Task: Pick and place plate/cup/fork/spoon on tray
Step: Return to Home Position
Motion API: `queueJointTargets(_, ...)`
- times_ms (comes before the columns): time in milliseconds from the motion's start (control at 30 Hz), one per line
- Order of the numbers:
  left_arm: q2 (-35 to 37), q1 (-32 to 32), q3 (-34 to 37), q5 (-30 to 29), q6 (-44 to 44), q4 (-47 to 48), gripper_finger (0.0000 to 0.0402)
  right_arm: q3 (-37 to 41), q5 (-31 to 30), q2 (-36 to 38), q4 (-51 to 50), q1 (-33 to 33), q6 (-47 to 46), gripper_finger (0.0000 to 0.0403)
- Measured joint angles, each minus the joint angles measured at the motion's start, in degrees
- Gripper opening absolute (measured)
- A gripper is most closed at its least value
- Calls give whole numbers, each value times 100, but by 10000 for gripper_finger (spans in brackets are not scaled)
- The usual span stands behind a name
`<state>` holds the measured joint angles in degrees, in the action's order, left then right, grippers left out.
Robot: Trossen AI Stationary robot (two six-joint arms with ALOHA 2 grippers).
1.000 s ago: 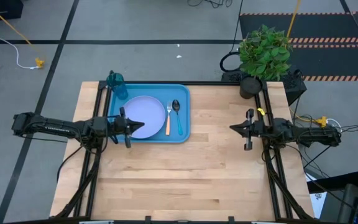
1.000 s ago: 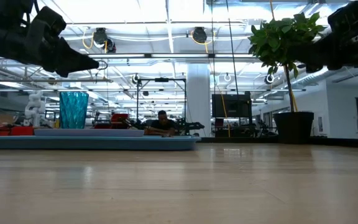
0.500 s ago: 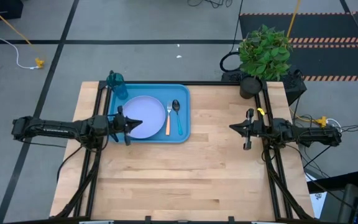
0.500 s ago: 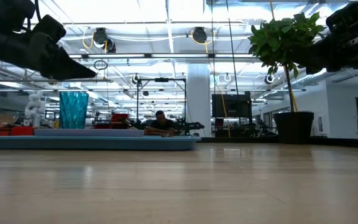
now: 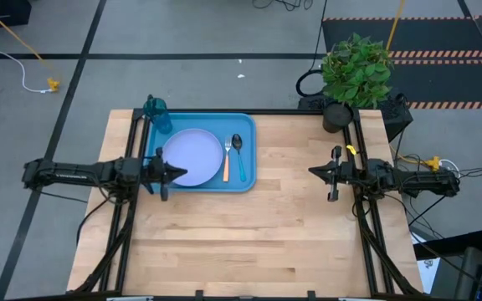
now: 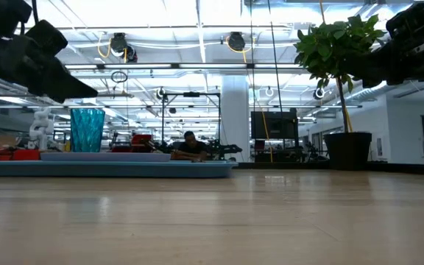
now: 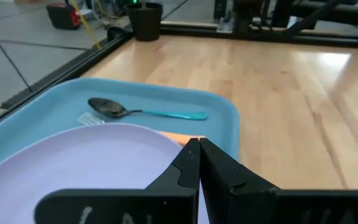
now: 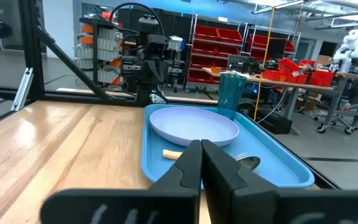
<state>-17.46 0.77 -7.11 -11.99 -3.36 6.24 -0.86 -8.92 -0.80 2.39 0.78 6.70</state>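
**A:** From overhead, how is the table laid out?

**B:** The tray point(image 5: 249, 186) lies on the tabletop point(image 5: 266, 242) against the far edge, toward the far-left corner. The cup point(image 5: 158, 116) stands upright in the tray's far-left corner. The plate point(image 5: 193, 154) takes up the middle of the tray. The fork point(image 5: 226, 165) and the spoon point(image 5: 239, 159) lie side by side along the tray's right edge, the fork just beside the plate and the spoon on the fork's outer side. A potted plant point(image 5: 356, 68) stands at the far-right corner.

**A:** And the grippers?

**B:** The left gripper point(image 5: 184, 172) reaches in over the tray's left edge, its tip above the plate's near-left rim. The right gripper point(image 5: 313, 171) hangs over bare wood near the middle of the tabletop's right edge, well apart from the tray.

**A:** What about the view level with the wood?

**B:** Both grippers are up in the air. The left one hangs well above the tray and touches nothing. The tray sits flat with the cup upright on it.

**A:** What does the left wrist camera show?

**B:** Its two fingers point(image 7: 182, 171) are pressed together tip to tip, with nothing between them. The plate is under them. Beyond it the spoon lies on the tray floor, and a bit of the fork's orange handle shows at the plate's rim.

**A:** And the right wrist camera?

**B:** Much the same: its fingers point(image 8: 219, 168) are closed against each other and empty. Across the wood it sees the tray carrying the plate, with the cup behind it and the fork and spoon on the side nearest this gripper.
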Motion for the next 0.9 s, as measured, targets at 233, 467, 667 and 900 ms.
queueJointTargets(233,377,200,0,-1,265,240,5,0,-1,0,0,0,0,0)
queueJointTargets(467,757,197,0,0,314,510,5,0,-1,0,0,0,0,0)
queueJointTargets(667,1254,197,0,4,355,819,5,0,1,0,0,0,0,0)
queueJointTargets(900,1731,196,-2,292,900,685,5,0,1,-2,2,0,0,0)
